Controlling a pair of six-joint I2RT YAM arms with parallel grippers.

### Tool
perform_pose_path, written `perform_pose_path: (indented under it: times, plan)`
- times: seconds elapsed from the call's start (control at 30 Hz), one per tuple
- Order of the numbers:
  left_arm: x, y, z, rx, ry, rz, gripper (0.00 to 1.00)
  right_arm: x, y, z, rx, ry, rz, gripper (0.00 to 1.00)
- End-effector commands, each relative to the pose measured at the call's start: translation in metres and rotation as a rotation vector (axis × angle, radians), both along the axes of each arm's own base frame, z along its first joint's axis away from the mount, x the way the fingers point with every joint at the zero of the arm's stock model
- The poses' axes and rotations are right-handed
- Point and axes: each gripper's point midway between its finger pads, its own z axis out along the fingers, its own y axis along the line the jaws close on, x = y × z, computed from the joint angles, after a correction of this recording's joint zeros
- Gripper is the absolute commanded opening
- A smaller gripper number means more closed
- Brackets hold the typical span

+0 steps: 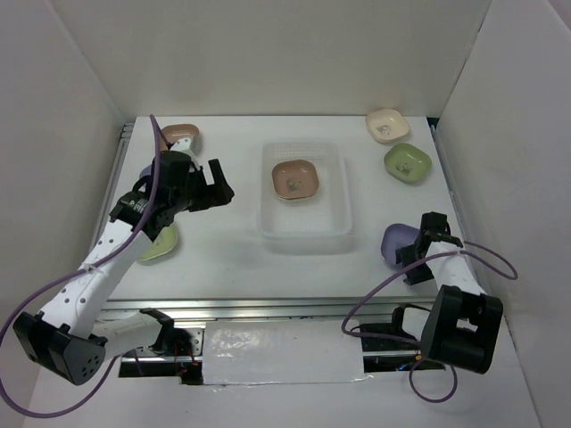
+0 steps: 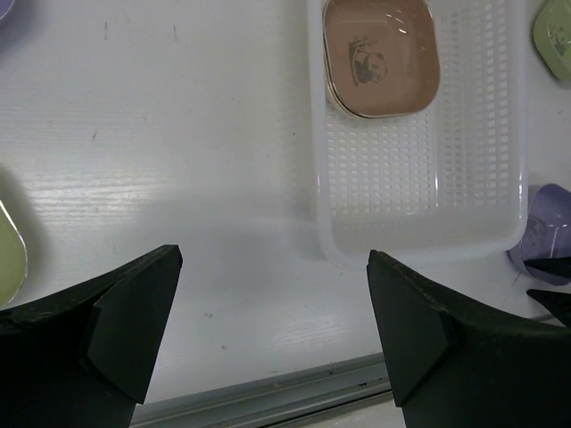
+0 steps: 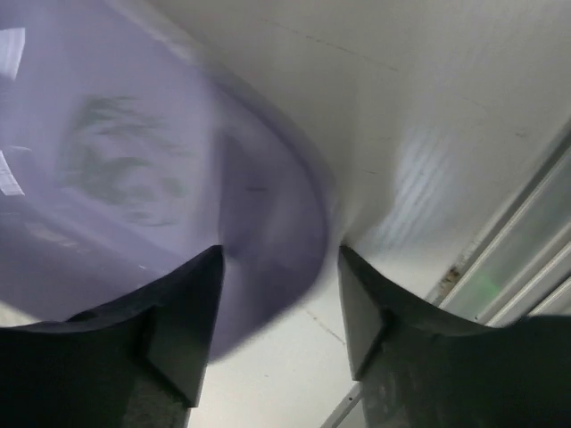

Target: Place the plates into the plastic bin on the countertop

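Low down, right claw (image 3: pixel 281 276) straddles the lavender plate (image 3: pixel 116 160), unclenched; left claw (image 2: pixel 275 267) hovers spread.

Lavender plate (image 3: pixel 134 160): blurred in the right wrist view and cut off by its top and left edges; from above, its near side is hidden by the right gripper (image 1: pixel 412 259).
Green plate (image 1: pixel 162 246): partly under the left arm (image 1: pixel 103 263).
Plastic bin (image 2: pixel 419 252): far end cut off in the left wrist view.
Brown plate (image 2: pixel 382 55): far rim cut off likewise.
Centre marks: too small to read from above.
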Motion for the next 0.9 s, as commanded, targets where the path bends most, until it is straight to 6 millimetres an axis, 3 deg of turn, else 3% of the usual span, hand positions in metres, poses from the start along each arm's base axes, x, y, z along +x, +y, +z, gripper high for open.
perform_pose_path:
  times: [0.0, 0.07, 0.2, 0.27, 0.3, 0.4, 0.43, 0.5, 0.53, 0.63, 0.67, 0.7, 0.73, 0.77, 0.8, 0.83, 0.87]
  plan:
    - [0.002, 0.003, 0.005, -0.010, -0.036, -0.019, 0.99, 0.018, -0.009, 0.000, -0.021, -0.040, -0.013, 0.59]
    - [0.002, 0.009, 0.004, -0.001, -0.032, -0.009, 0.99, 0.019, -0.008, -0.001, -0.013, -0.037, -0.004, 0.33]
    - [0.003, 0.019, 0.003, 0.014, -0.029, 0.010, 0.99, 0.024, -0.014, 0.018, -0.057, -0.093, -0.013, 0.00]
    - [0.004, 0.027, 0.004, 0.023, -0.030, 0.028, 0.99, 0.029, -0.022, 0.037, -0.100, -0.110, -0.025, 0.00]
    - [0.004, 0.030, 0.004, 0.030, -0.029, 0.041, 0.99, 0.040, -0.028, 0.058, -0.127, -0.161, -0.026, 0.00]
    - [0.006, 0.051, -0.001, 0.069, -0.019, 0.122, 0.99, 0.049, -0.033, 0.097, -0.195, -0.209, 0.019, 0.00]
    - [0.007, 0.060, -0.003, 0.079, -0.011, 0.156, 0.99, 0.057, -0.035, 0.126, -0.231, -0.251, 0.031, 0.00]
    - [0.006, 0.074, -0.007, 0.091, 0.008, 0.220, 0.99, 0.066, -0.033, 0.161, -0.312, -0.303, 0.073, 0.00]
    - [0.005, 0.086, -0.010, 0.092, 0.012, 0.258, 0.99, 0.075, -0.031, 0.191, -0.348, -0.364, 0.098, 0.00]
    - [0.005, 0.109, -0.019, 0.114, 0.035, 0.348, 0.99, 0.119, 0.009, 0.242, -0.355, -0.542, 0.363, 0.00]
    - [0.003, 0.117, -0.023, 0.128, 0.053, 0.376, 0.99, 0.139, 0.036, 0.239, -0.313, -0.543, 0.491, 0.00]
    - [0.004, 0.126, -0.027, 0.143, 0.065, 0.422, 0.99, 0.157, 0.072, 0.258, -0.253, -0.615, 0.649, 0.00]
    - [0.003, 0.137, -0.033, 0.151, 0.082, 0.462, 0.99, 0.166, 0.089, 0.257, -0.266, -0.595, 0.786, 0.00]
    - [0.003, 0.144, -0.036, 0.153, 0.089, 0.492, 0.99, 0.186, 0.107, 0.229, -0.230, -0.503, 0.886, 0.00]
    - [0.003, 0.157, -0.041, 0.160, 0.107, 0.548, 0.99, 0.187, 0.132, 0.272, -0.264, -0.596, 1.002, 0.00]
    - [0.001, 0.163, -0.044, 0.166, 0.123, 0.574, 0.99, 0.202, 0.145, 0.236, -0.229, -0.476, 1.068, 0.00]
    - [0.001, 0.166, -0.046, 0.167, 0.133, 0.596, 0.99, 0.223, 0.157, 0.227, -0.226, -0.446, 1.112, 0.00]
